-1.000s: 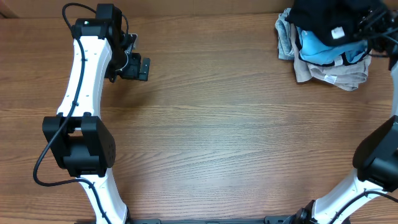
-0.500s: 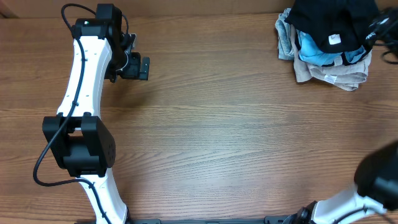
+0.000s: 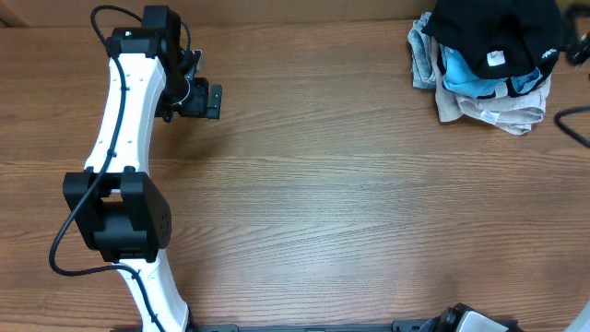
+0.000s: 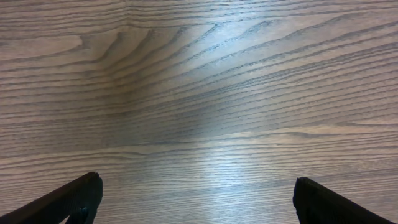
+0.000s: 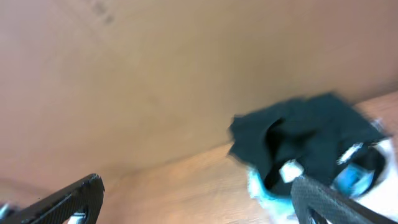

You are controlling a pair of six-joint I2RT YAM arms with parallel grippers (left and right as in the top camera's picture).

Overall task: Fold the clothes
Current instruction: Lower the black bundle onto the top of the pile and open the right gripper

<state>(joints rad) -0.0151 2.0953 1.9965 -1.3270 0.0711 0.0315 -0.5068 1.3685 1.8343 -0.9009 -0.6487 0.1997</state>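
A pile of clothes lies at the far right of the table: a black garment (image 3: 489, 32) with a white label on top, a blue one (image 3: 466, 76) under it, and beige (image 3: 498, 112) and grey (image 3: 422, 55) pieces below. My right gripper (image 5: 196, 202) is open and empty; it is off to the right of the pile, and only a tip of it (image 3: 581, 48) shows at the overhead edge. Its blurred wrist view shows the black garment (image 5: 298, 134) and the blue one (image 5: 351, 180). My left gripper (image 3: 205, 100) is open and empty over bare wood at the far left (image 4: 198, 199).
The wooden table (image 3: 350, 203) fills the view. A brown wall (image 5: 155, 74) rises behind the pile in the right wrist view. A black cable loop (image 3: 572, 124) shows at the right edge. The left arm (image 3: 124, 120) runs along the left side.
My right arm has pulled away to the right, almost out of the overhead view, leaving the black garment on the pile. The left arm has not moved.
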